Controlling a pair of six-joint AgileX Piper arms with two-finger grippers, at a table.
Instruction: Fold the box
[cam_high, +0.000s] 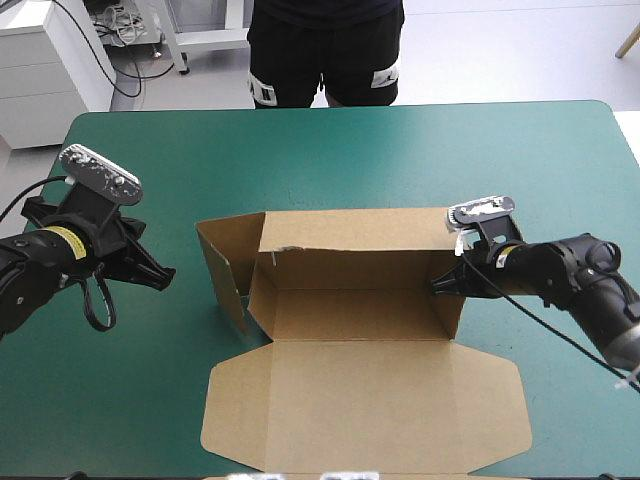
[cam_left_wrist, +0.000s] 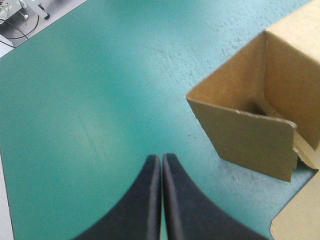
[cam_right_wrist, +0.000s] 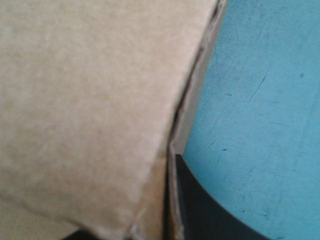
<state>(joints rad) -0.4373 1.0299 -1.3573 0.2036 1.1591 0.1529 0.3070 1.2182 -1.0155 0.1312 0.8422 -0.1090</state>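
Note:
The brown box (cam_high: 360, 300) stands mid-table as an open tray. Its back and side walls are raised and its lid (cam_high: 370, 405) lies flat toward the near edge. A left end flap (cam_high: 225, 265) stands splayed outward. My right gripper (cam_high: 445, 285) is at the right end wall, shut on the board. In the right wrist view the box wall (cam_right_wrist: 90, 100) fills the view between the fingers (cam_right_wrist: 172, 155), and only the outer finger (cam_right_wrist: 210, 205) shows. My left gripper (cam_high: 168, 273) hovers left of the box, shut and holding nothing (cam_left_wrist: 161, 157). The box's left corner (cam_left_wrist: 250, 135) is ahead of it, off to one side.
Bare teal-green cover (cam_high: 130, 400) surrounds the box on the left, far and right sides. The lid reaches close to the table's near edge.

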